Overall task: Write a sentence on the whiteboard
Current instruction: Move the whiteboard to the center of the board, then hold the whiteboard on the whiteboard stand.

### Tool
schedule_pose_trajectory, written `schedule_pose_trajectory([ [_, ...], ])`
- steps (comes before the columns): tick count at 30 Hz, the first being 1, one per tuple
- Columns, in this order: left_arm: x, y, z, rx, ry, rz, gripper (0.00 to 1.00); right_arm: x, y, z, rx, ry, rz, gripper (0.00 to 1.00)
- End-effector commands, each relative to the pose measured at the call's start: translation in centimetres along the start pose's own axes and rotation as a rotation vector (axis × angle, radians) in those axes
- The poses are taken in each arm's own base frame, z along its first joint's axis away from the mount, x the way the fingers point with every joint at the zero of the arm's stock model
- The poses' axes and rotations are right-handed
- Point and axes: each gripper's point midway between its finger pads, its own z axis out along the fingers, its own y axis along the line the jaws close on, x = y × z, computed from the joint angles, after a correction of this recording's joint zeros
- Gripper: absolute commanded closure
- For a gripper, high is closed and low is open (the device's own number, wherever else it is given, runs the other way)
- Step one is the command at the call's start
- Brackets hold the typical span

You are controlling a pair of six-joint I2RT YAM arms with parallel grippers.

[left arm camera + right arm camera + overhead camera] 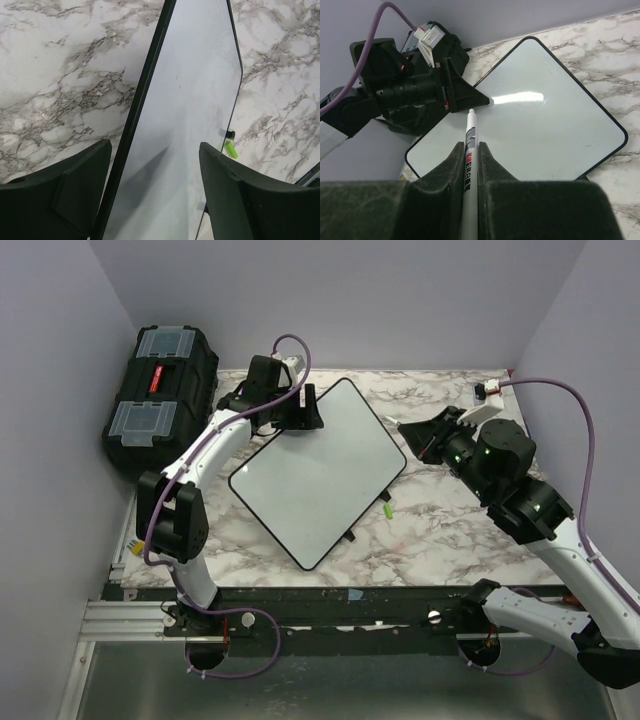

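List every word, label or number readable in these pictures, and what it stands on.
Marker in the right pincer: red and dark print, too blurred to read.
Toolbox: red label, too small to read.
Whiteboard: no writing visible.

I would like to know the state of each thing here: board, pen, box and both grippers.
whiteboard: lying on the table, face blank.
marker: gripped, tip looks uncapped, not on the board.
green cap: off, lying beside the board.
toolbox: lid shut.
left gripper: open, fingers astride the board's rim.
right gripper: shut on the marker.
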Motion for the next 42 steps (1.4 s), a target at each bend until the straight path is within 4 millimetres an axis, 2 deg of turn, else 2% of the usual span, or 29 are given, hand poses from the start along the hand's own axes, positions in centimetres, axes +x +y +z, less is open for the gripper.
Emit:
schedule_pose_trajectory([
  [1,-1.2,-3.1,-0.2,0.090,-0.013,0.075,0.28,0.1,-1.0,-0.4,0.038,-0.006,-0.017,0.99],
  [5,-2.4,-3.1,-1.2,0.065,-0.049,0.124,0.25,0.2,-1.2,-0.5,0.045,-0.006,-0.012,0.99],
  [10,-3.9,-3.3,-2.9,0.045,-0.108,0.184,0.15,0.1,-1.1,-0.4,0.046,-0.007,-0.009,0.99],
  [11,-4.2,-3.3,-3.3,0.036,-0.119,0.193,0.11,0.0,-1.1,-0.4,0.049,-0.008,-0.009,0.99],
  [12,-4.4,-3.0,-3.7,0.022,-0.128,0.202,0.02,-0.1,-1.1,-0.4,0.052,-0.010,-0.010,0.99],
  [21,-5.8,-0.9,-9.1,0.000,-0.225,0.203,0.01,-0.2,-1.3,-0.3,0.072,-0.009,-0.005,0.99],
  [27,-5.4,2.3,-12.0,-0.003,-0.233,0.155,0.02,-0.2,-1.4,0.0,0.081,-0.009,-0.006,0.99],
  [31,-4.6,4.2,-12.3,0.000,-0.218,0.102,0.06,-0.3,-1.3,0.2,0.084,-0.005,-0.015,0.99],
  [33,-4.0,4.5,-11.9,0.021,-0.197,0.083,0.09,-0.3,-1.1,0.3,0.079,0.001,-0.022,0.99],
  [42,-1.3,3.3,-9.3,0.210,-0.053,0.021,0.22,1.0,-1.0,0.2,0.059,0.067,-0.047,0.99],
])
